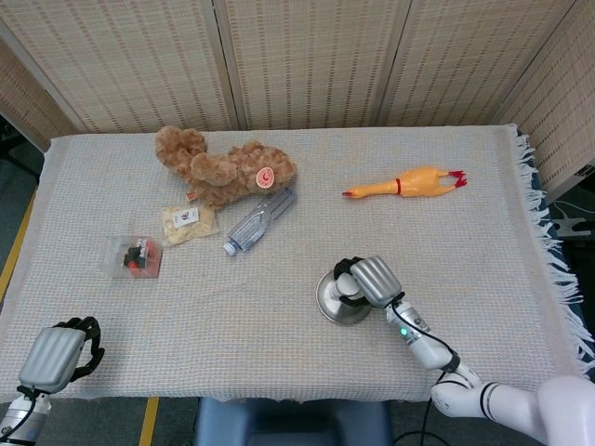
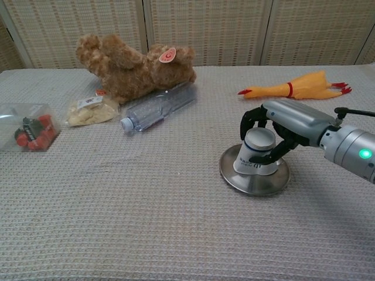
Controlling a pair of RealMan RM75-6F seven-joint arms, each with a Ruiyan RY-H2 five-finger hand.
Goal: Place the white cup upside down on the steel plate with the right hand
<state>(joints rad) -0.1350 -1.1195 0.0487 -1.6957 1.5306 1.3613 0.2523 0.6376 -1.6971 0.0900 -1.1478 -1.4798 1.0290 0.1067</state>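
Note:
The white cup [image 2: 256, 153] stands upside down on the steel plate [image 2: 254, 181], its base up and its rim on the plate. My right hand [image 2: 279, 127] grips it from the near right side, fingers wrapped around its upper part. In the head view the cup's base shows between the right hand's fingers. My left hand [image 1: 58, 355] is held above the table's near left corner with fingers curled in and nothing in them; the chest view does not show it.
A brown teddy bear [image 2: 133, 65] lies at the back left with a clear plastic bottle [image 2: 156, 106] in front of it. A snack packet [image 2: 88, 111] and a clear box of red pieces [image 2: 29, 132] lie further left. A rubber chicken [image 2: 297, 86] lies at the back right.

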